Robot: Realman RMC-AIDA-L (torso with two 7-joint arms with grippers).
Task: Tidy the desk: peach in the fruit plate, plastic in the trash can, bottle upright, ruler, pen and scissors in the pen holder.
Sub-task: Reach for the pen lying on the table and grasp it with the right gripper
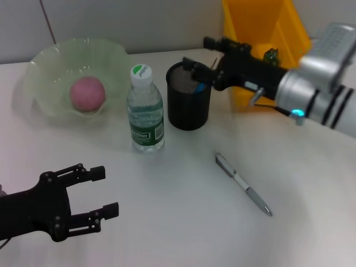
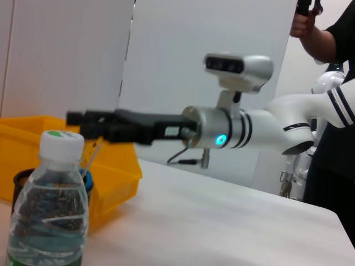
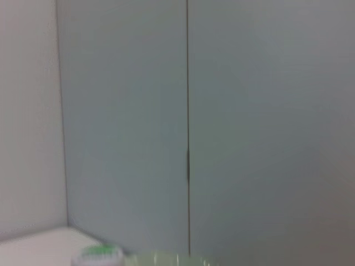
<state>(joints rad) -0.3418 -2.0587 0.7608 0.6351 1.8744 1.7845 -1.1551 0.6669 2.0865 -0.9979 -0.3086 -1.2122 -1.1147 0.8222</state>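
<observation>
The pink peach (image 1: 87, 93) lies in the green fruit plate (image 1: 39, 67) at the back left. Beside the plate the bottle (image 1: 146, 114) stands upright with its green-and-white cap on. My right gripper (image 1: 197, 54) hovers open just over the rim of the black mesh pen holder (image 1: 189, 105). Something blue (image 1: 199, 87) sticks up inside the holder; I cannot tell what it is. The silver pen (image 1: 243, 184) lies flat on the table to the holder's front right. My left gripper (image 1: 107, 192) is open low at the front left, holding nothing. Ruler, scissors and plastic are not plainly visible.
The yellow trash can (image 1: 261, 25) stands at the back right behind my right arm (image 2: 233, 133). In the left wrist view the bottle (image 2: 47, 216) is close by and a person (image 2: 333, 33) stands beyond the table.
</observation>
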